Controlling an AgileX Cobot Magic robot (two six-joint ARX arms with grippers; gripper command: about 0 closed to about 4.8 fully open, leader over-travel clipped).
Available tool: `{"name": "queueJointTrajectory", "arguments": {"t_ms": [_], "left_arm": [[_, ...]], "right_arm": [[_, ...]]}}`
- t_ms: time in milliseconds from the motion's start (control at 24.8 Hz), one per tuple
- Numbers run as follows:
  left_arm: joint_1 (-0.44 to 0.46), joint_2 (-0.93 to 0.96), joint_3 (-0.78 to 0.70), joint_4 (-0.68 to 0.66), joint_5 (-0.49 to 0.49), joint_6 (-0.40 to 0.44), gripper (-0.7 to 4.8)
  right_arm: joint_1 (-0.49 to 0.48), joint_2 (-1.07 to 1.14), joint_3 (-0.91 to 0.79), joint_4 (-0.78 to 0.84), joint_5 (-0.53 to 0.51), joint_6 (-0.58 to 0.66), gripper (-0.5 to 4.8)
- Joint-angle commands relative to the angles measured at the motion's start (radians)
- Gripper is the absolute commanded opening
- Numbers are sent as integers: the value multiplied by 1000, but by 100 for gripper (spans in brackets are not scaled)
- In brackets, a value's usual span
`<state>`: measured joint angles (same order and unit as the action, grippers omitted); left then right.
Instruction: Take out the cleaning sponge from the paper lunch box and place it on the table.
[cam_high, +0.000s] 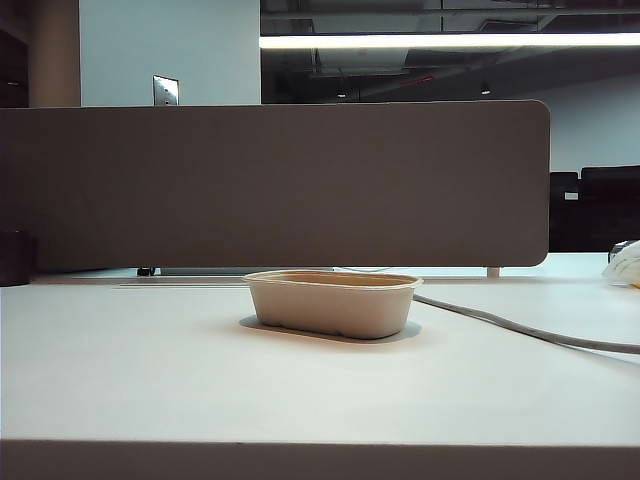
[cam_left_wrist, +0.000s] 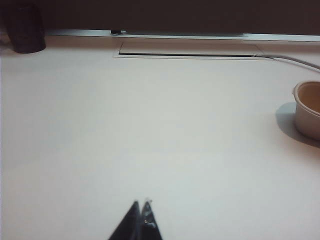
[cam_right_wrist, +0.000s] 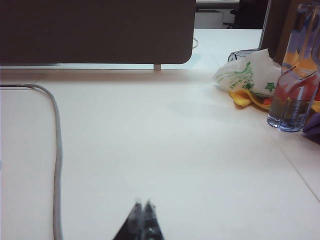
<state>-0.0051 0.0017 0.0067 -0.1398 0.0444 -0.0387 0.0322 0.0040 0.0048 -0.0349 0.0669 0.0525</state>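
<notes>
**Ana:** Exterior view first: what sat on the large flat white table (cam_high: 150, 380)?

**Ben:** One shallow oblong beige pulp-paper lunch box (cam_high: 333, 303), near the middle and a little towards the right, resting flat on its base. Its rolled rim faced up, and from that low angle the inside was hidden, so I could not see the cleaning sponge at all. Neither arm appeared in that view.

**Ana:** Anything around the box?

**Ben:** A grey cable (cam_high: 520, 328) ran across the table from behind the box's right end to the right edge. Behind everything stood a wide grey-brown divider panel (cam_high: 270, 185).

**Ana:** And the left gripper (cam_left_wrist: 140, 204)?

**Ben:** Its wrist view showed two dark fingertips pressed together with no gap, nothing between them, hanging over bare table. The box (cam_left_wrist: 308, 109) was off to one side, well apart from the tips; only one rounded end showed.

**Ana:** The right gripper (cam_right_wrist: 143, 203)?

**Ben:** Same story: tips touching, empty, above bare white surface. The cable (cam_right_wrist: 57, 150) curved past on one side. On the other side, far from the tips, lay a crumpled white plastic bag with green print (cam_right_wrist: 247, 75) and a clear plastic bottle (cam_right_wrist: 295, 80). The box did not show in that view.
</notes>
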Motion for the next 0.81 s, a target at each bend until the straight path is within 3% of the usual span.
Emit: {"name": "queueJointTrajectory", "arguments": {"t_ms": [40,282,403,605,807], "left_arm": [[1,1,1,6,3,1,-5],[-14,1,1,6,-1,2,-5],[-97,1,1,6,-26,1,-5],[-283,1,1,6,-12,1,-5],[-371,6,1,7,5,1,-5]], "right_arm": [[0,0,0,16,-3,4,-8],[0,0,0,1,-19,4,-8],[0,0,0,2,-72,43,-8],[1,0,0,10,-173,193,-4],[1,0,32,24,-293,406,-5]]}}
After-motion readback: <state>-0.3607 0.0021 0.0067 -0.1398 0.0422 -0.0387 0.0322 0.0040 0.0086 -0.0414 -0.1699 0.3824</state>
